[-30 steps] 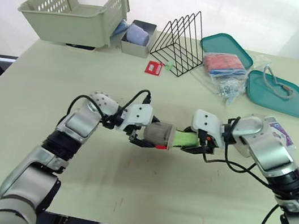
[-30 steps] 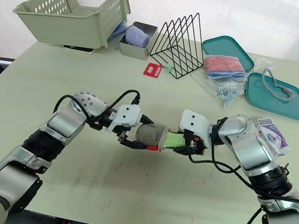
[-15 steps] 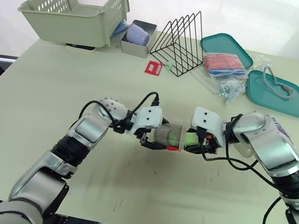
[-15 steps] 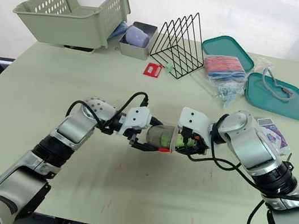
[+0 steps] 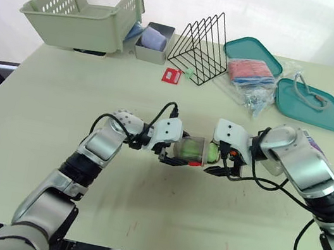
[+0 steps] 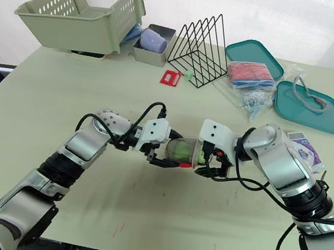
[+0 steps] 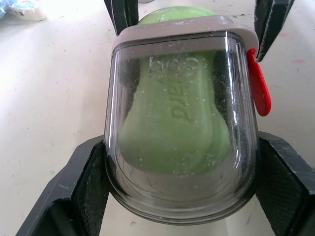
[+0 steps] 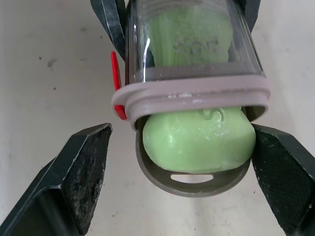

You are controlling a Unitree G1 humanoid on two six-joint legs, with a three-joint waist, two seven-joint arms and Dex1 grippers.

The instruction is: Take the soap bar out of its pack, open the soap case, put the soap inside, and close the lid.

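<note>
Left gripper point(image 7: 182, 147) clamps clear case point(image 7: 179, 201) sideways.
Green soap point(image 7: 172, 128) inside, end poking past grey rim at 12 o'clock; red tab point(image 7: 259, 88) at case's 2 o'clock; right gripper point(image 7: 194, 39) fingers point(image 7: 123, 14) flank the rim at 11 and 1; pale table point(image 7: 44, 98) beneath.

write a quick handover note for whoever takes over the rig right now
Left gripper: shut on the soap case, one finger on each side of its clear shell.
Right gripper: open, fingers either side of the case's open end.
Soap: bare, mostly inside the case, one end sticking out on the grey tray.
Done: soap unpacked, case opened, soap partly in.
Left: push soap and tray fully home, then close the lid, probably at the red latch.
</note>
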